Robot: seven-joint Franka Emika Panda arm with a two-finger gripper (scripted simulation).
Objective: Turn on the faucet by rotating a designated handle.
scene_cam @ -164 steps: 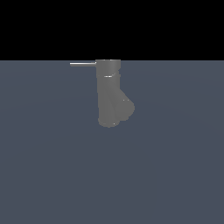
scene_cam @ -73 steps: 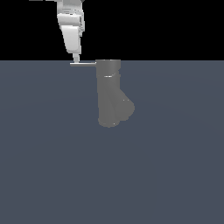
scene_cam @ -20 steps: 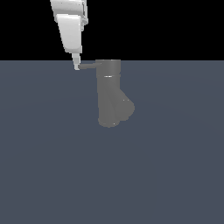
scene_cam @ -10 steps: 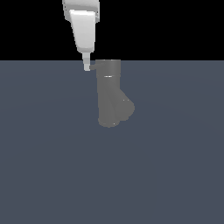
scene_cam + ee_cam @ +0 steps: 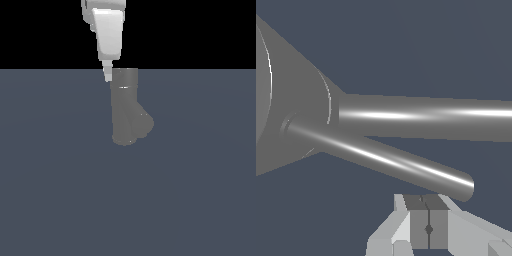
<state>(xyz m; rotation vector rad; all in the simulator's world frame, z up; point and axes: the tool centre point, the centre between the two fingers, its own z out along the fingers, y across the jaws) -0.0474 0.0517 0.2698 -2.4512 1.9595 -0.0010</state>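
The fingers, pressed together, push sideways on the handle by the faucet. I'd judge the turn is mid-way; next comes more sweep along that arc.

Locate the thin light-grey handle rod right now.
In the wrist view, the thin light-grey handle rod projects from the matte grey faucet cylinder, its free end just beyond the shut pincer.

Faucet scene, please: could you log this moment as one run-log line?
gripper: shut, beside handle | handle: foreshortened in exterior view | faucet: upright
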